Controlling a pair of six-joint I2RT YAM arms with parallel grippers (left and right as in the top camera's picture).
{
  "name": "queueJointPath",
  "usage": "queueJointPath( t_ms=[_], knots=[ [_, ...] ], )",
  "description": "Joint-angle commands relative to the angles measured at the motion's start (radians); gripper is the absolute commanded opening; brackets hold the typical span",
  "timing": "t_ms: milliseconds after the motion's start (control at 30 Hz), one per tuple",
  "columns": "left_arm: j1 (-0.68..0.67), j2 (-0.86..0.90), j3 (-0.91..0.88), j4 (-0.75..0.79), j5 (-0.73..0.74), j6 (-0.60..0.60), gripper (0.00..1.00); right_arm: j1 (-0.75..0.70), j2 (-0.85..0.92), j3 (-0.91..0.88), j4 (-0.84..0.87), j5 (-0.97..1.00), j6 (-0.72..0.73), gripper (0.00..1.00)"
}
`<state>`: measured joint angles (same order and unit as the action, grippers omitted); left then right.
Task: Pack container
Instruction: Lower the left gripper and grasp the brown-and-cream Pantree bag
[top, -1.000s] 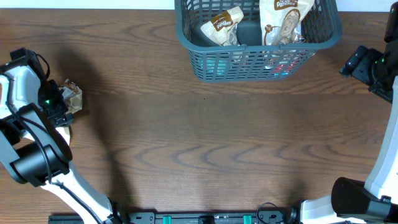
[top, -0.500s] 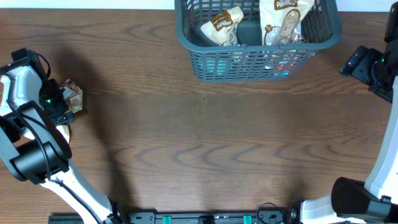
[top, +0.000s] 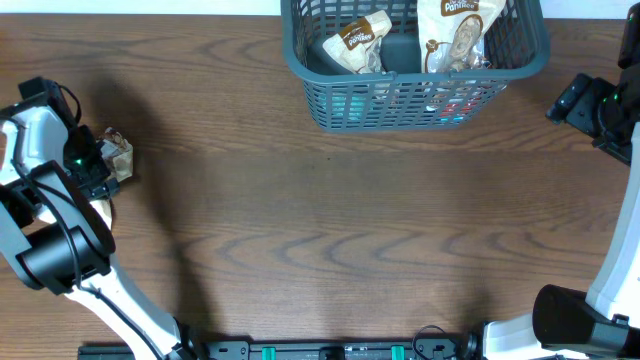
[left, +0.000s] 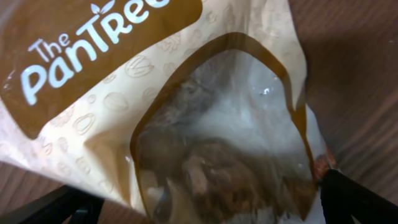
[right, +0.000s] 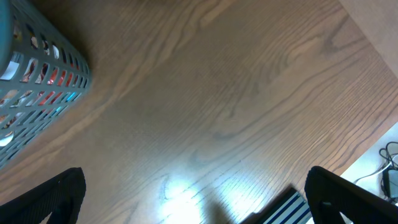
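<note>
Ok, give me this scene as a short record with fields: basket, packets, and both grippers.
container: dark grey-teal slotted plastic basket, at the far edge of the brown wooden table
inside: left tan snack packet; right tan snack packet; other items only dimly visible through the slots
loose: tan snack packet with clear window, on the table's left side
left gripper: open, over the loose packet
right gripper: open, empty, right of the basket

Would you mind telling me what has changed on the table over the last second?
Nothing visibly changed. The left gripper stays open over the snack packet, the right gripper stays open beside the container, and the packets inside lie as before.
</note>
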<state>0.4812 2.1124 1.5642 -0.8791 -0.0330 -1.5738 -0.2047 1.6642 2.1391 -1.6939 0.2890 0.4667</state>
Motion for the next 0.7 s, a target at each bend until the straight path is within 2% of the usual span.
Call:
queueJointPath(
  t_ms=[0, 667],
  knots=[
    [0.000, 0.036, -0.012, -0.002, -0.019, -0.002, 0.99, -0.005, 0.004, 0.005, -0.001, 0.017, 0.011, 0.99],
    [0.000, 0.059, -0.050, 0.044, -0.038, -0.002, 0.99, -0.005, 0.004, 0.005, -0.001, 0.017, 0.011, 0.99]
  ],
)
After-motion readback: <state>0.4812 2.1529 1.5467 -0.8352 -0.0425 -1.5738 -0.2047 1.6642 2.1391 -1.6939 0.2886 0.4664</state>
